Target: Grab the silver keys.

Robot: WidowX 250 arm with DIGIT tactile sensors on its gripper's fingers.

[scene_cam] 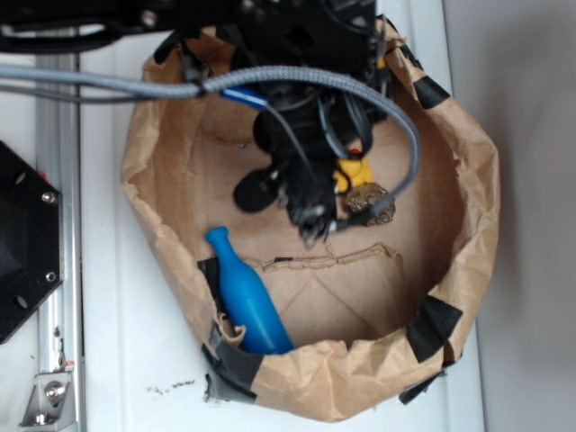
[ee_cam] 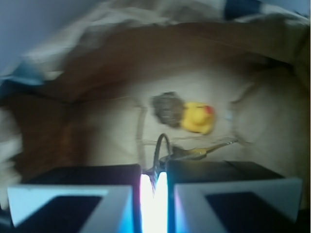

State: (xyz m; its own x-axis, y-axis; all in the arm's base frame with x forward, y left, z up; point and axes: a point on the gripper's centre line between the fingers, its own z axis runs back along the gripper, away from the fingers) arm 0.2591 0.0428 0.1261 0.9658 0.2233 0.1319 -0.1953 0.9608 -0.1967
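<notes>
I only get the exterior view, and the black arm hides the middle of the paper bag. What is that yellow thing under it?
Observer: A rubber duck. The wrist view shows it whole, with a brown lumpy object right against its side.
Operator: Is the gripper holding the silver keys?
Observer: Yes. The gripper is shut on their ring.
Operator: Anything else hidden?
Observer: Just the keys: a thin dark loop with a yellowish piece, held in the gripper.
</notes>
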